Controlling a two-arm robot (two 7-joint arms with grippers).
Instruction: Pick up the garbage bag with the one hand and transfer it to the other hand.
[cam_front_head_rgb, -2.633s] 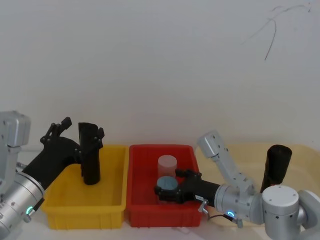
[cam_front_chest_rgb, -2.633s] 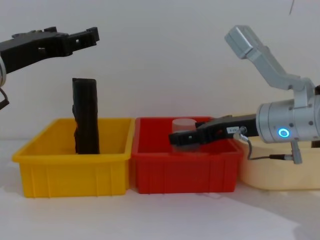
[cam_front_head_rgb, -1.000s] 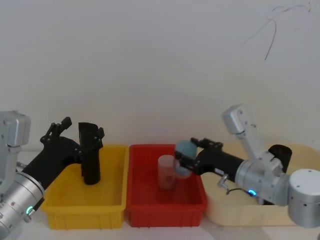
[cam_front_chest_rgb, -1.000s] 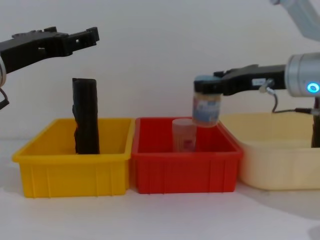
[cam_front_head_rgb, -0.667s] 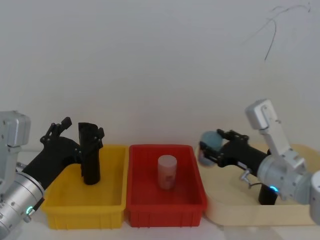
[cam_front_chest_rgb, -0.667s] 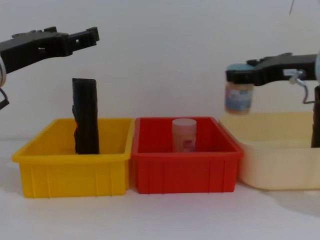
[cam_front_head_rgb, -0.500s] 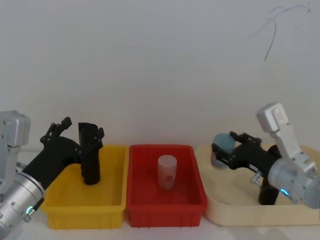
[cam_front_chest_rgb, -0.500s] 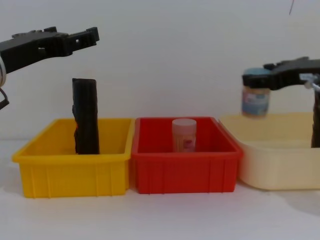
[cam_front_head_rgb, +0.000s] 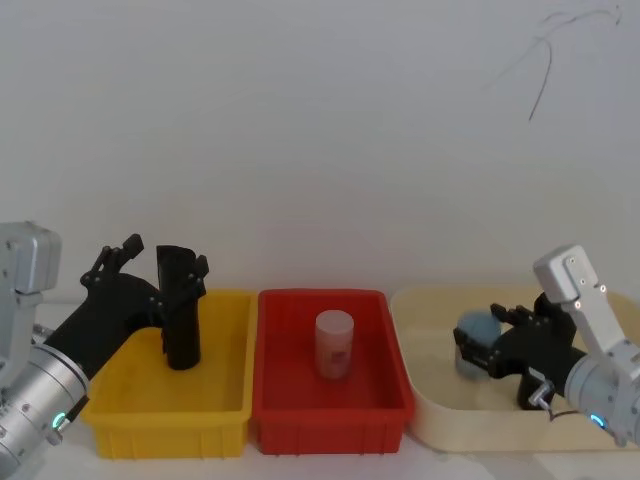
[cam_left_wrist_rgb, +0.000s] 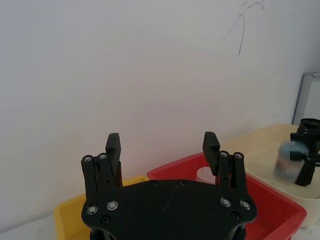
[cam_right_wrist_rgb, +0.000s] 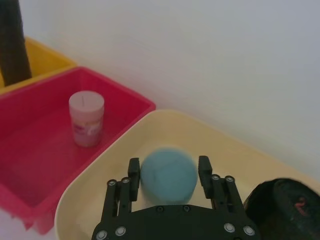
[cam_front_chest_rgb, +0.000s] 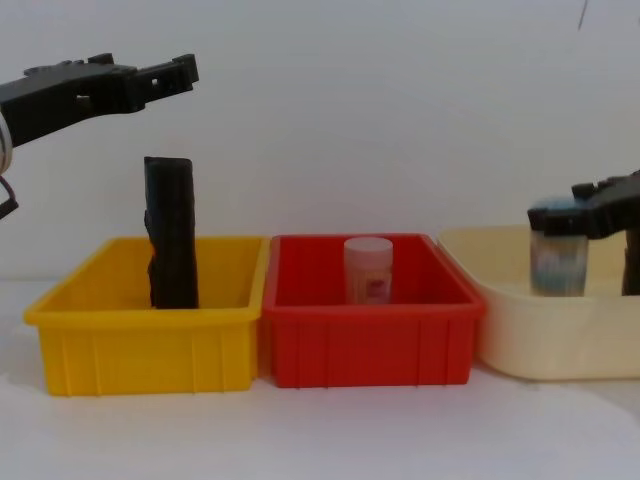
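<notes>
Garbage bag (cam_right_wrist_rgb: 287, 204) black, red-marked; right gripper (cam_right_wrist_rgb: 169, 176) fingers clamp blue-lidded jar (cam_right_wrist_rgb: 167, 174); left gripper (cam_left_wrist_rgb: 163, 148) open.

A plain white wall (cam_front_head_rgb: 320, 130) runs across the whole scene behind the work. High on its right side a thin dark crack (cam_front_head_rgb: 545, 60) curves downward with fainter lines branching off. Below, a white table (cam_front_chest_rgb: 320, 430) spreads out, evenly lit, with soft shadows falling on it.

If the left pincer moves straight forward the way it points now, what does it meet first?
Probably nothing near: the open left pincer points level above the upright slim black roll in the yellow plastic bin; beyond looks free, though depth is unclear.
</notes>
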